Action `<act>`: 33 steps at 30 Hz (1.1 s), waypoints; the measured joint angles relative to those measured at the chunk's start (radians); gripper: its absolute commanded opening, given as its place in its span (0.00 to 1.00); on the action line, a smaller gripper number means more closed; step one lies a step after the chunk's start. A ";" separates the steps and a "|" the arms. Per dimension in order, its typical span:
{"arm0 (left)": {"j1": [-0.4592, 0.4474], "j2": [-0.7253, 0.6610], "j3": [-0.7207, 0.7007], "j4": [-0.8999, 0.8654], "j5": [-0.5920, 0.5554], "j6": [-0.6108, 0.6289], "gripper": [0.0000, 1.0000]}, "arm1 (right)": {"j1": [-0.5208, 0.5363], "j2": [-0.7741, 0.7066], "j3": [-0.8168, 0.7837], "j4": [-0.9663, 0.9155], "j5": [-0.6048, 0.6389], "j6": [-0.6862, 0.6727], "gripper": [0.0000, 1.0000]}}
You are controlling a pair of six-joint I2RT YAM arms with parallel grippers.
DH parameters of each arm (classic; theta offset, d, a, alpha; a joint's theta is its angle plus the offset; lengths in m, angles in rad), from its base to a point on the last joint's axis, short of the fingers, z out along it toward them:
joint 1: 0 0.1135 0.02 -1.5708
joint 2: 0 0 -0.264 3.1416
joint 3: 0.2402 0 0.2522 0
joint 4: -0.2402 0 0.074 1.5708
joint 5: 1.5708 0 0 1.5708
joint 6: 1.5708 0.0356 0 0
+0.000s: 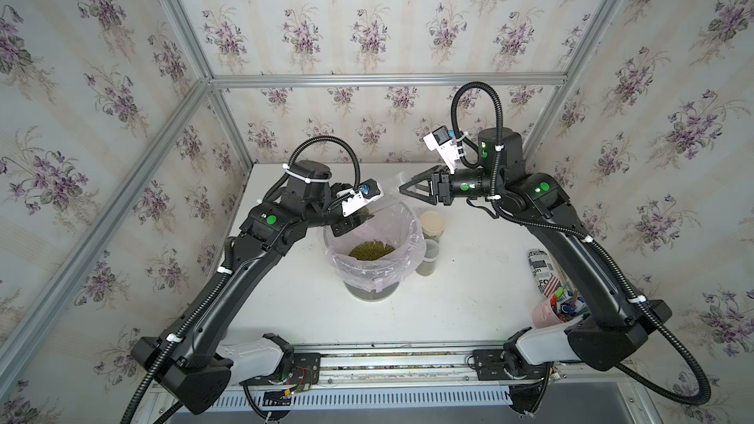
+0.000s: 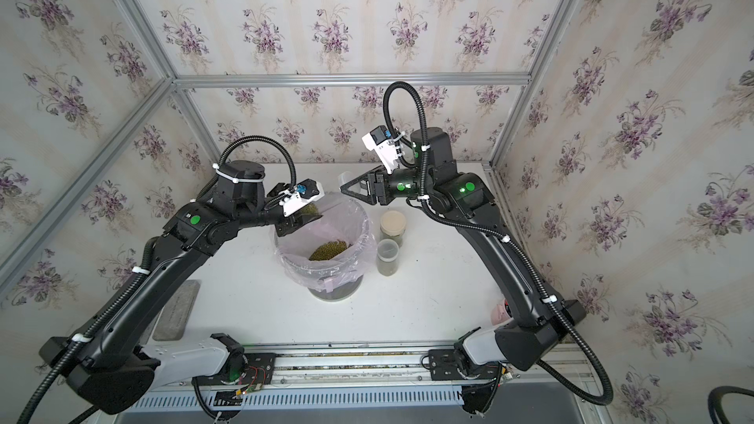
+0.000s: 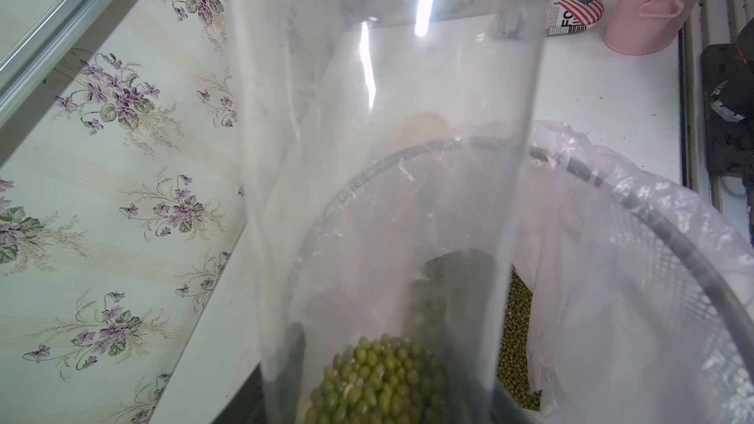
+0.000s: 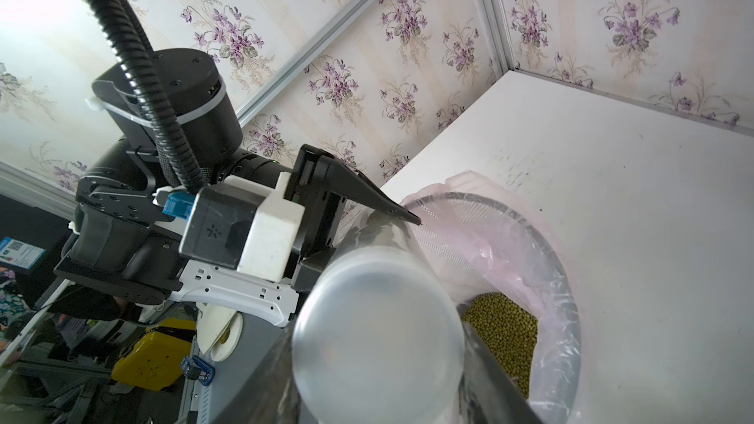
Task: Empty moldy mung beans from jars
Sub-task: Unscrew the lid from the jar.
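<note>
1. My left gripper (image 1: pixel 357 222) is clamped around the body of the clear jar (image 3: pixel 387 197). The jar slants up from just above the wire-mesh bin (image 4: pixel 444 218) toward my right gripper (image 1: pixel 404 188).
2. My right jaws look closed on the jar's raised end, a round whitish lid (image 4: pixel 377 344). In the right wrist view one finger lies against its edge, while the opposite one is too blurred to judge.
3. The mung beans (image 3: pixel 379 377) in this jar sit piled at the low end beside my left jaws and are not spilling. So I judge that the lid is on and that taking it off is the step in hand.
4. To do it well, I would hold the left grip firm and motionless and turn the lid about the jar's own axis, not lever it sideways. The clear wall looks slick and could twist in my left jaws.
5. I would hold the mouth higher than the base until the lid is free, so that nothing runs out early.
6. Then I would carry the lid aside, clear of the pink bag liner (image 1: pixel 412 246). Only after that would I tip the mouth over the bin's middle, where a heap (image 1: pixel 371 250) of the same beans already lies.
7. Two more jars, a tan-lidded jar (image 1: pixel 431 224) and a smaller jar (image 1: pixel 430 256), stand just beside the bin on my right arm's side. That arm should pass above them.
</note>
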 measured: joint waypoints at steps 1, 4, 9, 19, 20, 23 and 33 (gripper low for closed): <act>0.000 0.000 0.000 0.000 0.000 -0.001 0.41 | -0.001 0.002 0.000 0.008 -0.010 -0.020 0.48; 0.000 -0.002 0.000 -0.001 -0.002 -0.002 0.41 | -0.013 0.006 -0.004 0.017 -0.039 -0.083 0.48; -0.001 -0.001 0.000 0.002 0.009 0.001 0.41 | -0.040 -0.001 -0.020 0.016 -0.095 -0.193 0.49; -0.005 -0.001 -0.001 0.002 0.034 0.002 0.40 | -0.081 -0.023 -0.047 0.008 -0.159 -0.341 0.51; -0.005 -0.001 -0.001 0.002 0.034 0.001 0.40 | -0.085 -0.023 -0.047 0.008 -0.166 -0.351 0.51; -0.004 -0.002 -0.005 0.001 0.029 0.000 0.40 | -0.102 -0.023 -0.053 0.007 -0.183 -0.367 0.51; -0.003 -0.003 -0.010 0.005 0.027 0.000 0.40 | -0.143 -0.024 -0.048 0.024 -0.198 -0.351 0.50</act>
